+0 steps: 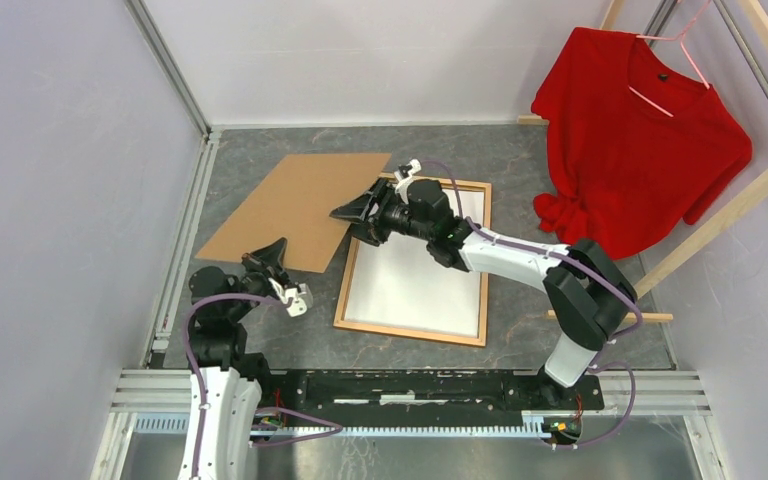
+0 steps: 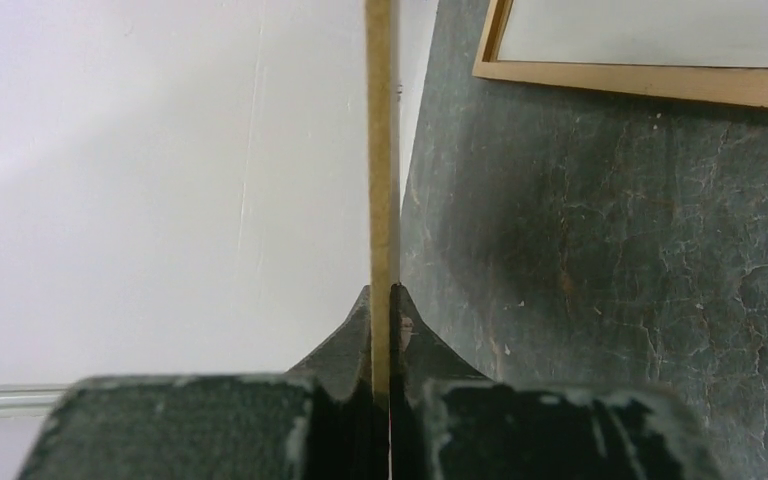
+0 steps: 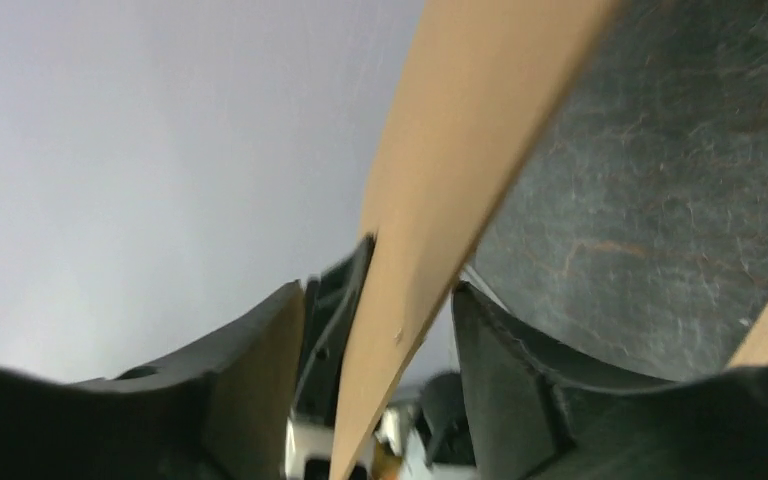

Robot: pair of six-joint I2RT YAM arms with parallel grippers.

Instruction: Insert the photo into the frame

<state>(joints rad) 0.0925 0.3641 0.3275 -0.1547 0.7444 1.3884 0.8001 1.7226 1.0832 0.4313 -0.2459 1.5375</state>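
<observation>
With the photo [image 1: 410, 285] seemingly laid back-up in the frame [image 1: 412, 333] just right of the right gripper [image 1: 355, 212], parted around the board [image 1: 290, 205], the board is clamped by the left gripper [image 1: 273, 251] and must next be drawn over the frame.

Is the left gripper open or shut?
Shut: in the left wrist view, the left gripper pinches the thin edge of the cardboard board, no gap showing.

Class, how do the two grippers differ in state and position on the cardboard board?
The left gripper is shut on the cardboard board; the right gripper is open, the board's edge loose inside it. The left grips the near edge; the right sits at the edge beside the frame. Both straddle the board.
</observation>
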